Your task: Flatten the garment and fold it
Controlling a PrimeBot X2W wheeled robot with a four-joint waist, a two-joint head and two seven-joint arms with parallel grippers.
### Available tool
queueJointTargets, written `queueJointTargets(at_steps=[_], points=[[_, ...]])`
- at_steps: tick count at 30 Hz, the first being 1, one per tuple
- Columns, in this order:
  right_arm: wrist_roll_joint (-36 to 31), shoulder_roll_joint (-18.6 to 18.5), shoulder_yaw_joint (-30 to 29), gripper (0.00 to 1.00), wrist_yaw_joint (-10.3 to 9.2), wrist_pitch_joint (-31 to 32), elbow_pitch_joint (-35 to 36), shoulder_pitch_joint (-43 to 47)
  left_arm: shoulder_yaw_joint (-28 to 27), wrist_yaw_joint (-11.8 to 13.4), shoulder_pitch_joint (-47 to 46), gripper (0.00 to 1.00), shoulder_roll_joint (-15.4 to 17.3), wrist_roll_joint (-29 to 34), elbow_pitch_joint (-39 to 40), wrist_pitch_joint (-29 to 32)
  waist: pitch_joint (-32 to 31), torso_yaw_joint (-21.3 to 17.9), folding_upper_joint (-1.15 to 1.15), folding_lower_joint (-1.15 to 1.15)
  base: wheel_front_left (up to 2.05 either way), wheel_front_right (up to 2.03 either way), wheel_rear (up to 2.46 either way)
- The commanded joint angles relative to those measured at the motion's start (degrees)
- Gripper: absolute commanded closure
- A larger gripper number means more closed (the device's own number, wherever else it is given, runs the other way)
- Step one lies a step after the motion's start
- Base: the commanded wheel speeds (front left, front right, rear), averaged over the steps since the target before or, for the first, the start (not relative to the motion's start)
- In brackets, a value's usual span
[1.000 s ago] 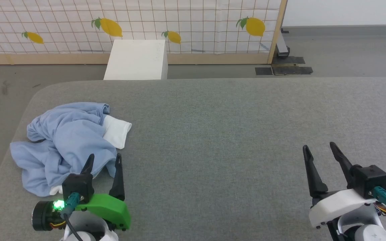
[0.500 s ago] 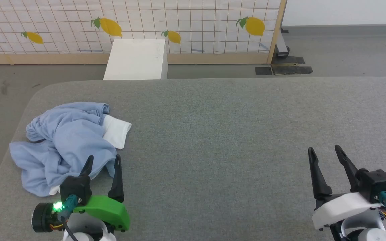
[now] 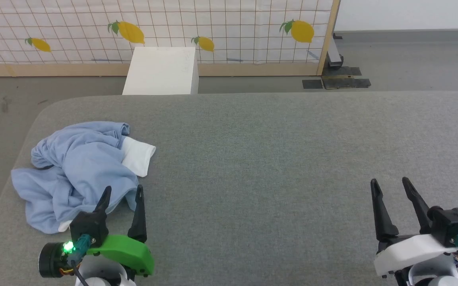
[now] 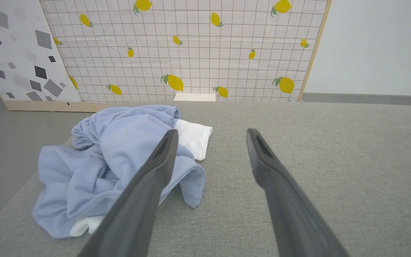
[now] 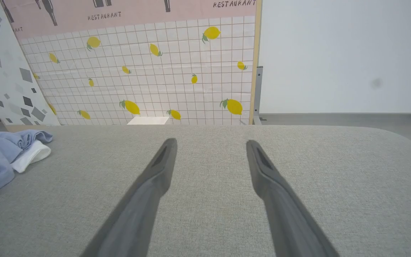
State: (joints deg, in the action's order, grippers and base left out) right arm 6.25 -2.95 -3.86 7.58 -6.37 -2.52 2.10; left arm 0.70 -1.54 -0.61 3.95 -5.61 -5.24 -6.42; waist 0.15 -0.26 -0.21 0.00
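The garment (image 3: 74, 167), light blue with a white part, lies crumpled in a heap at the left end of the grey padded table (image 3: 261, 159). In the left wrist view the garment (image 4: 120, 160) spreads ahead and to the left. My left gripper (image 3: 122, 190) stands open at the heap's near right edge, its left finger over the cloth, nothing between its fingers. My left gripper (image 4: 209, 134) shows the same wide gap in its own view. At the near right my right gripper (image 3: 391, 182) is open above bare table, far from the garment (image 5: 2, 153).
A white box (image 3: 161, 69) stands on the floor behind the table. A lemon-print tiled screen (image 3: 173, 28) with a wooden frame runs along the back. The table's left edge curves close beside the garment. Dark plates (image 3: 336, 82) lie on the floor at the back right.
The right gripper has drawn back a little toward the near right. The garment has not moved.
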Motion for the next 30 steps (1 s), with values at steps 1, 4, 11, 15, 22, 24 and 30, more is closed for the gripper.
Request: queueJointTargets(at_steps=[1, 4, 11, 15, 22, 24, 30], points=[[0.6, 0.0, -0.2, 0.0, -0.04, -0.7, -0.2, 0.9, 0.0, -0.4, 0.8, 0.0, 0.5, -0.5, -0.4, -0.7, 0.0, 0.0, 0.1, 0.0, 0.0, 0.0, 0.0], [0.8, 0.0, -0.5, 0.0, -0.04, -1.1, -0.4, 1.1, 0.1, -0.4, 0.9, 0.0, 0.6, -0.7, -0.6, -1.0, 0.0, 0.0, 0.1, 0.0, 0.0, 0.0, 0.0], [1.4, 0.0, -0.9, 0.0, -0.05, -1.9, -0.7, 1.5, 0.3, -0.6, 1.0, 0.0, 0.8, -1.3, -1.2, -1.8, 0.0, 0.0, 0.11, 0.0, 0.0, 0.0, 0.0], [1.7, 0.0, -1.1, 0.0, -0.05, -2.3, -0.9, 1.8, 0.4, -0.7, 1.1, 0.0, 0.9, -1.6, -1.6, -2.3, 0.0, 0.0, 0.12, 0.0, 0.0, 0.0, 0.0], [2.2, 0.0, -1.4, 0.0, -0.06, -3.2, -1.2, 2.1, 0.5, -0.8, 1.1, 0.0, 1.1, -2.3, -2.2, -3.2, 0.1, 0.1, 0.13, 0.0, 0.0, 0.0, 0.0], [2.4, 0.0, -1.4, 0.0, -0.06, -3.4, -1.2, 2.2, 0.5, -0.8, 1.1, 0.0, 1.2, -2.5, -2.4, -3.4, 0.1, 0.1, 0.14, 0.0, 0.0, 0.0, 0.0], [3.0, 0.1, -1.7, 0.0, -0.06, -4.1, -1.5, 2.6, 0.7, -1.0, 1.2, 0.0, 1.3, -3.1, -3.0, -4.1, 0.1, 0.2, 0.15, 0.0, 0.0, 0.0, 0.0]])
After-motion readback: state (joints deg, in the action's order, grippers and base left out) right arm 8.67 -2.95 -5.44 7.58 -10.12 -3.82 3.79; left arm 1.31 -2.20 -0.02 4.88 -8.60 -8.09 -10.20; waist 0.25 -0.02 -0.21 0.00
